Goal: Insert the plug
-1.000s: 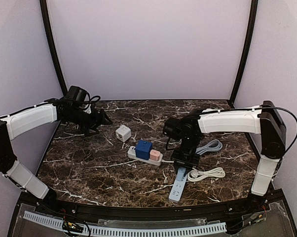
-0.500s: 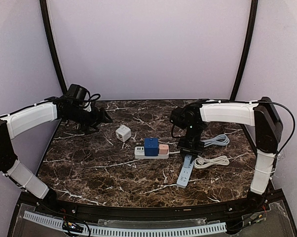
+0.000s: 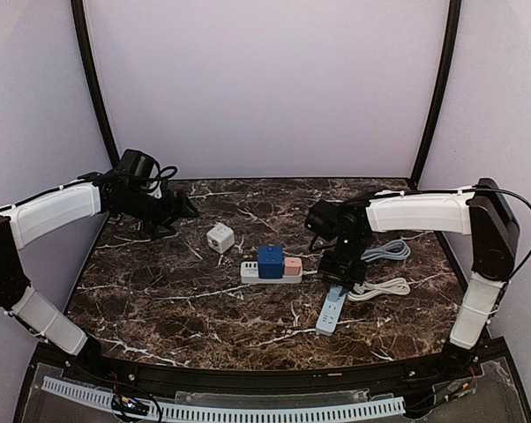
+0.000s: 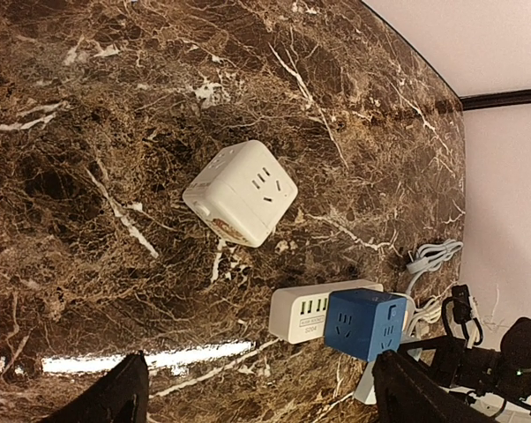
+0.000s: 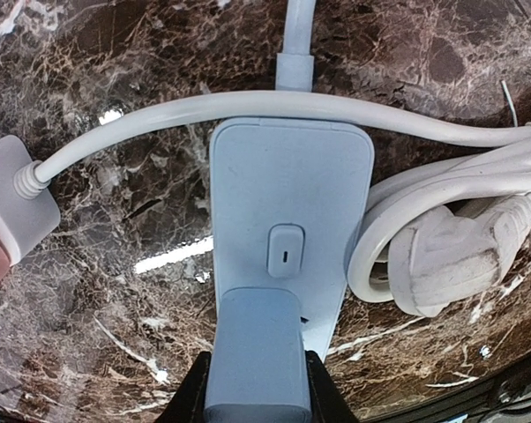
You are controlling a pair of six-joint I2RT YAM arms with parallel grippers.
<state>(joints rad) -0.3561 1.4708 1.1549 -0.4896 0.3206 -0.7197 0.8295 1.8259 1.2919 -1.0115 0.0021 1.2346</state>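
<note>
Each arm is built of rounded white shell links joined by black joint housings. The left arm (image 3: 49, 211), off the counter's (image 3: 160, 300) left edge, carries a thin black cable (image 3: 164, 174) along its upper link, looping beside the black wrist block. The right arm (image 3: 415, 213), off the counter's right edge, matches, its cable arcing past the black elbow. The left end effector (image 3: 186, 210) and the right end effector (image 3: 340, 278) are black, with blunt dark fingers (image 4: 115, 397).

Lower end of light-blue plug (image 5: 252, 348) and right pincer (image 5: 254, 397) past wrist view's bottom edge
</note>
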